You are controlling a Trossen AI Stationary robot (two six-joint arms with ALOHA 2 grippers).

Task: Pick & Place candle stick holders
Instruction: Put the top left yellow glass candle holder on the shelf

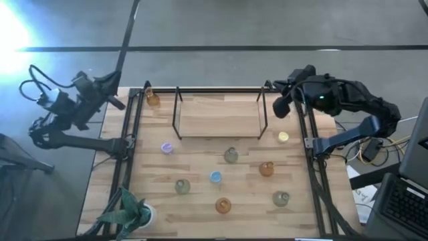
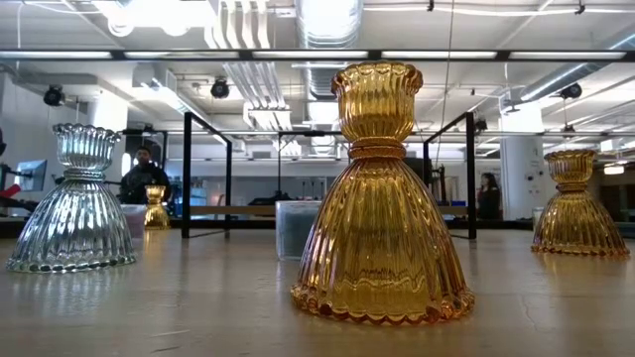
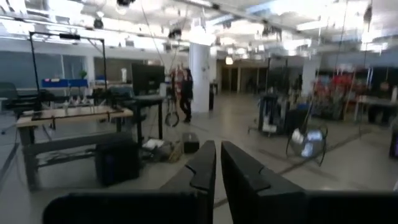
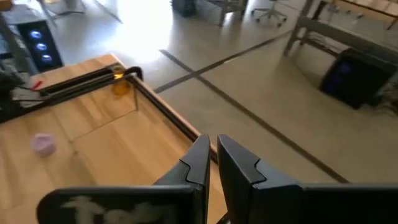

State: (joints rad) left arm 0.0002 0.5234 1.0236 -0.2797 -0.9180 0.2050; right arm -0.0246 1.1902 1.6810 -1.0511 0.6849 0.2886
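Note:
Several small glass candle stick holders stand upright on their bases on the wooden table (image 1: 200,134): amber (image 1: 153,99) at the far left corner, purple (image 1: 167,148), grey-green (image 1: 231,156), amber (image 1: 267,169), blue (image 1: 215,177), yellow (image 1: 283,136) and others nearer. In the low view an amber holder (image 2: 382,198) stands closest. My left gripper (image 1: 118,102) is shut and empty beyond the table's far left corner; its fingers show in the left wrist view (image 3: 217,163). My right gripper (image 1: 281,107) is shut and empty above the far right corner; it also shows in the right wrist view (image 4: 213,158).
A black wire stand (image 1: 219,114) rises over a raised board at the table's far middle. A black frame rail (image 1: 131,134) runs along the table's sides. A leafy green plant (image 1: 127,213) in a white pot stands at the near left corner. People show in the room behind.

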